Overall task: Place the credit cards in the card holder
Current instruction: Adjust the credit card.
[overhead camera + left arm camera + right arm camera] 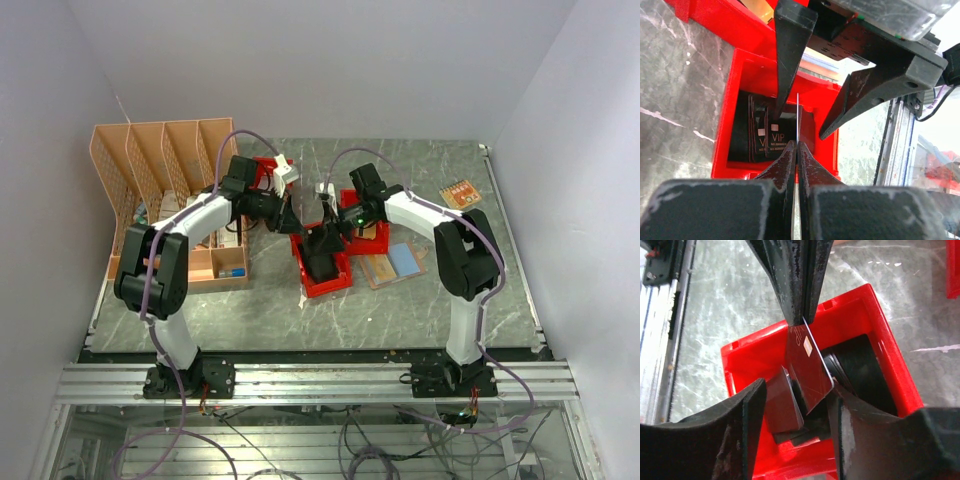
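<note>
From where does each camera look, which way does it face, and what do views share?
Top external: above and behind the robot, facing down on the table; left arm and right arm show.
Left wrist: on its arm, facing into the red bin; the left gripper, shut on a card, shows.
Right wrist: on its arm, facing that bin; the open right gripper shows.
Both wrist views share bin and card.

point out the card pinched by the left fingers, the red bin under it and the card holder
held card (807, 365), right wrist view, on its dark flat face
red bin (887, 347), right wrist view, on its right wall
card holder (378, 270), top external view, on its left tan panel
</note>
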Controlling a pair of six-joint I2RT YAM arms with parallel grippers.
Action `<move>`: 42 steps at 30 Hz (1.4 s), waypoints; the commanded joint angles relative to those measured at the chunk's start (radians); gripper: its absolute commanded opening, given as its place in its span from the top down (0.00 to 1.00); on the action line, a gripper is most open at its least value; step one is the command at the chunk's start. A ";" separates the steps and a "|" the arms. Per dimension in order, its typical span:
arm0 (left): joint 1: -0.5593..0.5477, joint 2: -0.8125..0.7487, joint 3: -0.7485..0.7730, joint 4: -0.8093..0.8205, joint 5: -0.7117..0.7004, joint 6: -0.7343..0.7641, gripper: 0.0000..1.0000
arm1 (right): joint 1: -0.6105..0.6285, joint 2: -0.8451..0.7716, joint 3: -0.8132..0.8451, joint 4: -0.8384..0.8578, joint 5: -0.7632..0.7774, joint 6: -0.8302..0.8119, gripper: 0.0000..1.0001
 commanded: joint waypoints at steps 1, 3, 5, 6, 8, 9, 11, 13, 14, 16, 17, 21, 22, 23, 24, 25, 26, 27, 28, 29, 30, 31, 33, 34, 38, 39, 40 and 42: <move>-0.004 -0.003 0.051 -0.059 -0.044 0.066 0.93 | 0.001 -0.027 0.008 0.011 0.049 -0.012 0.42; -0.003 -0.022 0.053 -0.071 -0.078 0.073 0.93 | -0.005 -0.059 0.002 0.021 0.079 -0.011 0.35; 0.000 -0.045 0.056 -0.083 -0.120 0.082 0.93 | -0.016 -0.094 0.000 0.025 0.103 -0.020 0.30; 0.002 -0.057 0.057 -0.093 -0.137 0.087 0.93 | -0.025 -0.113 -0.001 0.026 0.113 -0.025 0.29; 0.002 -0.085 0.060 -0.102 -0.175 0.090 0.93 | -0.046 -0.153 -0.002 0.025 0.114 -0.038 0.27; 0.002 -0.100 0.061 -0.100 -0.185 0.085 0.93 | -0.057 -0.170 -0.001 0.020 0.108 -0.045 0.26; 0.002 -0.141 0.053 -0.075 -0.194 0.062 0.93 | -0.084 -0.210 0.001 0.003 0.076 -0.064 0.26; 0.001 -0.176 0.038 -0.034 -0.172 0.017 0.93 | -0.116 -0.249 0.001 -0.019 0.045 -0.089 0.25; -0.002 -0.191 0.026 -0.005 -0.153 -0.010 0.93 | -0.130 -0.271 -0.002 -0.025 0.029 -0.100 0.25; -0.017 -0.226 -0.004 0.081 -0.114 -0.100 0.93 | -0.164 -0.326 -0.016 -0.029 -0.003 -0.098 0.25; -0.029 -0.241 -0.025 0.131 -0.104 -0.153 0.93 | -0.181 -0.347 -0.024 -0.036 -0.016 -0.097 0.25; -0.095 -0.259 -0.073 0.269 -0.081 -0.314 0.93 | -0.234 -0.412 -0.032 -0.176 -0.064 -0.150 0.24; -0.110 -0.254 -0.081 0.300 -0.077 -0.343 0.93 | -0.239 -0.420 -0.027 -0.264 -0.067 -0.182 0.24; -0.127 -0.248 -0.090 0.337 -0.071 -0.382 0.93 | -0.242 -0.427 -0.024 -0.323 -0.066 -0.226 0.25; -0.145 -0.242 -0.096 0.374 -0.070 -0.412 0.93 | -0.245 -0.436 -0.026 -0.387 -0.064 -0.262 0.25; -0.163 -0.232 -0.097 0.396 -0.072 -0.431 0.93 | -0.248 -0.448 -0.032 -0.434 -0.058 -0.285 0.25; -0.183 -0.223 -0.092 0.407 -0.075 -0.442 0.93 | -0.251 -0.462 -0.040 -0.465 -0.049 -0.293 0.25; -0.200 -0.209 -0.082 0.407 -0.079 -0.444 0.93 | -0.255 -0.476 -0.049 -0.485 -0.034 -0.292 0.25; -0.221 -0.195 -0.074 0.408 -0.084 -0.447 0.93 | -0.261 -0.492 -0.061 -0.489 -0.017 -0.277 0.25; -0.234 -0.181 -0.066 0.418 -0.085 -0.458 0.93 | -0.270 -0.514 -0.075 -0.486 0.003 -0.252 0.25; -0.244 -0.168 -0.062 0.433 -0.081 -0.472 0.93 | -0.283 -0.527 -0.086 -0.483 0.020 -0.237 0.25; -0.253 -0.156 -0.062 0.464 -0.079 -0.499 0.93 | -0.301 -0.538 -0.098 -0.482 0.028 -0.226 0.24; -0.261 -0.137 -0.073 0.527 -0.071 -0.543 0.93 | -0.342 -0.549 -0.124 -0.482 0.022 -0.214 0.24; -0.264 -0.130 -0.083 0.573 -0.066 -0.573 0.93 | -0.362 -0.551 -0.139 -0.482 0.011 -0.215 0.24; -0.275 -0.093 -0.092 0.642 -0.057 -0.621 0.93 | -0.385 -0.539 -0.188 -0.459 -0.068 -0.188 0.21; -0.279 -0.088 -0.085 0.631 -0.058 -0.615 0.93 | -0.383 -0.532 -0.193 -0.458 -0.096 -0.183 0.21; -0.281 -0.084 -0.079 0.625 -0.058 -0.611 0.93 | -0.380 -0.521 -0.196 -0.458 -0.117 -0.183 0.20; -0.283 -0.075 -0.070 0.617 -0.055 -0.608 0.93 | -0.372 -0.496 -0.195 -0.460 -0.131 -0.186 0.20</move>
